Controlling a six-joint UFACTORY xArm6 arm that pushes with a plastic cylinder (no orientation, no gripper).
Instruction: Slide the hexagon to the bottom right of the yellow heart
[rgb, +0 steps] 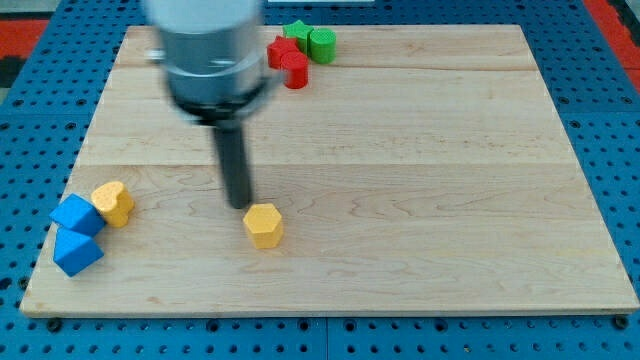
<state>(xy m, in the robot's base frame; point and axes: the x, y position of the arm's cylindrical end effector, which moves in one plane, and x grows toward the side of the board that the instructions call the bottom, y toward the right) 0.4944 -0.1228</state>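
Nearest the camera, at the view's bottom left, sits a lower blue block (76, 251), shape hard to tell, close to the edge of the pale wooden board (420, 180).

My tip (238, 205) is the low end of a straight dark rod w/ no jaws, so it holds nothing. It rests on the board just up and to the left of the yellow hexagon block (264, 225). Tip and hexagon look v. close, but I can't tell if they touch.

Yellow hexagon is near the board's bottom, a bit left of the middle. Yellow heart block (114, 203) is well apart from it, toward the view's left and a bit higher up. An upper blue block (78, 215) sits right beside the heart, on its left, and looks to touch the lower blue one.

Far off at the view's top are 2 red blocks (288, 59) and 2 green blocks (312, 40), bunched up; shapes hard to make out. Grey arm body (205, 50) is blurry, cut off at the top edge, and hides some board behind it.
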